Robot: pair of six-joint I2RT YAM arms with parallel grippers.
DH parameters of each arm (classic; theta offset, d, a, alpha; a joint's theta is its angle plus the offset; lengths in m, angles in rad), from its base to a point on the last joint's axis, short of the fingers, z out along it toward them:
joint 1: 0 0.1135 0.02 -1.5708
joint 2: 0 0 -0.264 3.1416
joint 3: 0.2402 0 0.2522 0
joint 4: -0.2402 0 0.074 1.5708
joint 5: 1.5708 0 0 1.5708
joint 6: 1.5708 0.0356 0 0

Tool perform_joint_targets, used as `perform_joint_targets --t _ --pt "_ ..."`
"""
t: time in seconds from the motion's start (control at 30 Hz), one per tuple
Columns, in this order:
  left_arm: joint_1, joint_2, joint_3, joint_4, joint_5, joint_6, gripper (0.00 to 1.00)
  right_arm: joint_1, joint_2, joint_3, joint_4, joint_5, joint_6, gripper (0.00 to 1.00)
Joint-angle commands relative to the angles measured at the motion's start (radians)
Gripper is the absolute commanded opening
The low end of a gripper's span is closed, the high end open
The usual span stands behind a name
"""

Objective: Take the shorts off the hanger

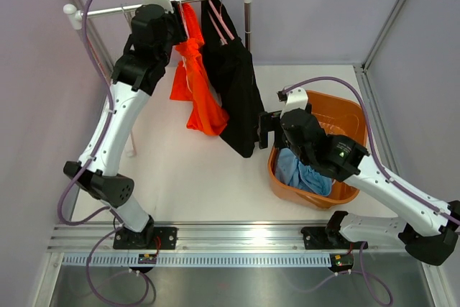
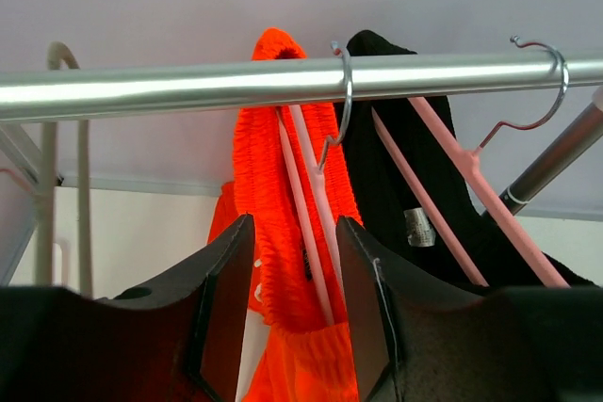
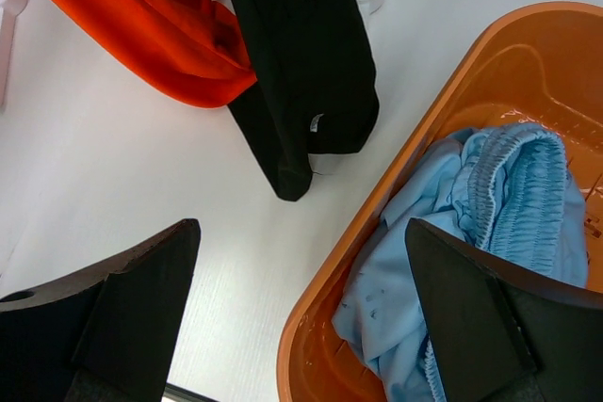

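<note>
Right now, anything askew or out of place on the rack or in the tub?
Nothing stands out: orange shorts and black shorts hang on pink hangers from the rail; light blue shorts lie inside the orange tub.

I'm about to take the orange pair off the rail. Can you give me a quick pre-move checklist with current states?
1. Left gripper open: ok.
2. Orange shorts in line with its gap: ok.
3. Fingers touching the fabric: cannot tell.
4. Hanger hook seated on the rail: ok.
5. Right gripper open and empty: ok.
6. Light blue shorts in the basket: ok. Black shorts on their hanger: ok.
</note>
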Motion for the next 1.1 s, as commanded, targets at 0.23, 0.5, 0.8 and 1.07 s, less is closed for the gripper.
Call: perform_joint_targets --t 0.23,0.5,0.8,1.07 --pt "-0.013 0.094 0.075 0.084 -0.036 -0.038 0.49 -0.01 -0.038 -0.008 -0.038 0.055 -0.007 0.99" --pt "-0.013 0.183 0.13 0.095 -0.048 -0.027 0.53 -0.009 -0.049 -0.017 -0.05 0.073 -0.019 0.99" --pt "-0.012 0.252 0.171 0.091 -0.079 -0.015 0.54 -0.01 -0.058 -0.047 -0.032 0.085 -0.029 0.99" --pt "-0.012 0.252 0.168 0.073 -0.097 -0.009 0.19 -0.01 -0.068 -0.066 -0.026 0.085 -0.03 0.99"
